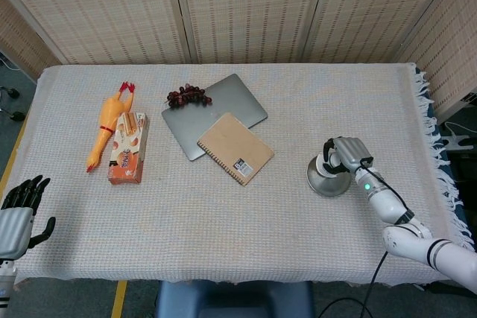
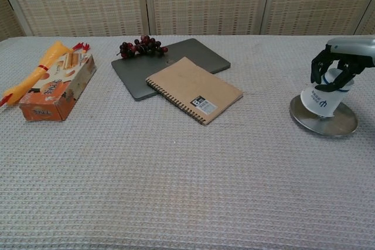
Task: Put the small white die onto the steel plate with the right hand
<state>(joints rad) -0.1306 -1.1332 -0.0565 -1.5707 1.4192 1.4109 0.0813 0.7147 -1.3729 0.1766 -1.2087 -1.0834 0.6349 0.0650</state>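
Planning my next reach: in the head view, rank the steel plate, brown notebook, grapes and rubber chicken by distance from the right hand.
1. Steel plate, directly under the right hand.
2. Brown notebook, mid-table, to its left.
3. Grapes, farther back and left.
4. Rubber chicken, far left.

Silver right hand (image 1: 341,156), black fingers (green light).
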